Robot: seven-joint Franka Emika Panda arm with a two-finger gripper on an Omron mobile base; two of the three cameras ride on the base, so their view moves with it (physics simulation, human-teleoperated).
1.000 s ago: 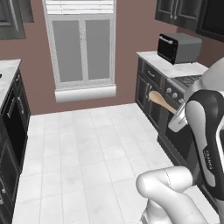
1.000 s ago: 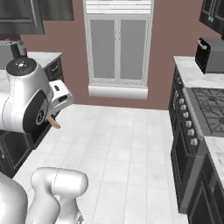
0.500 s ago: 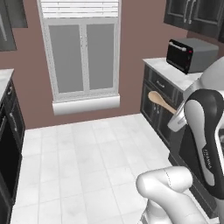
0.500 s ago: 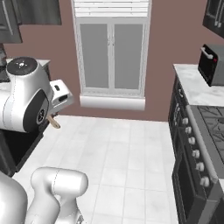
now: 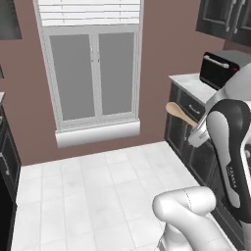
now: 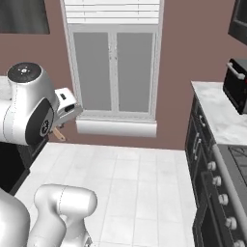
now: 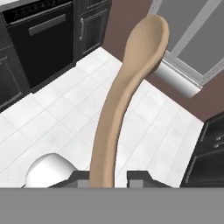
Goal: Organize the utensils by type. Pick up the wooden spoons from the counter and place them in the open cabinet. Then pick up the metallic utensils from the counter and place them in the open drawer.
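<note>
My gripper [image 7: 107, 176] is shut on the handle of the light tan wooden spoon [image 7: 119, 98], which points away from the hand with its oval bowl at the far end. In the left base view the spoon [image 5: 178, 113] sticks out from the hand toward the window, held in the air beside the white marble counter [image 5: 189, 82]. From the right base, the spoon's [image 6: 59, 134] handle end pokes out below the hand. The counter [image 6: 216, 112] runs along the right wall. The metallic utensils, the open cabinet and the open drawer are out of view.
A black toaster oven [image 5: 221, 68] stands on the counter by the wall. Beyond a white tiled floor [image 5: 98, 191] is a tall window [image 5: 93, 73]. The stove [image 6: 237, 161] with its knobs lies at the right; dark cabinets [image 7: 41, 41] line the other side.
The whole picture has shifted: the base has driven toward the window, which now looms larger. The spoon stays in my gripper in the same pose.
</note>
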